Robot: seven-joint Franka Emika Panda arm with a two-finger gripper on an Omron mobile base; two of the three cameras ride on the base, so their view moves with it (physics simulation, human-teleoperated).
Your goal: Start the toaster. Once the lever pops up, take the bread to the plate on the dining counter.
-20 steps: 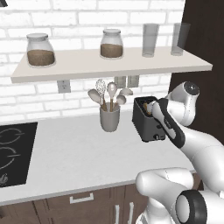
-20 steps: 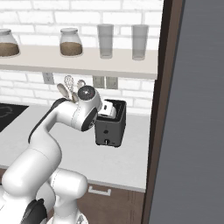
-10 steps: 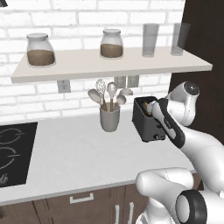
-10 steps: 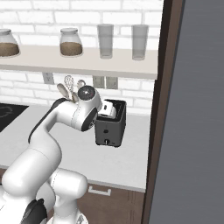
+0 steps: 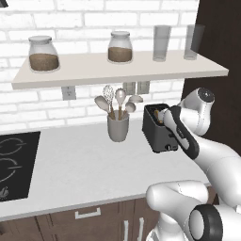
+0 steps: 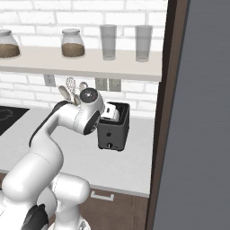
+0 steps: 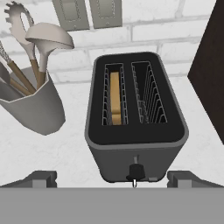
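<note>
A: Where do the task's things stand?

B: The toaster sits on the white table, just beside the grey utensil cup and below the wall outlets. The bread stands on edge in the slot nearer the cup, sunk between the wire guides; the other slot is bare. The lever shows low on the front face, by its light marking.

A: And the end effector?

B: The end effector hovers above and in front of the toaster, fingertips spread as wide apart as they go, holding nothing. In the left base view it hangs over the toaster's top.

A: What has changed over the last second?

B: Nothing visible: arm, toaster and bread match the earlier pictures. That stillness suggests the robot is waiting on the toasting cycle, or poised before the lever; which one cannot be told. The carry to the plate is not yet begun.
</note>
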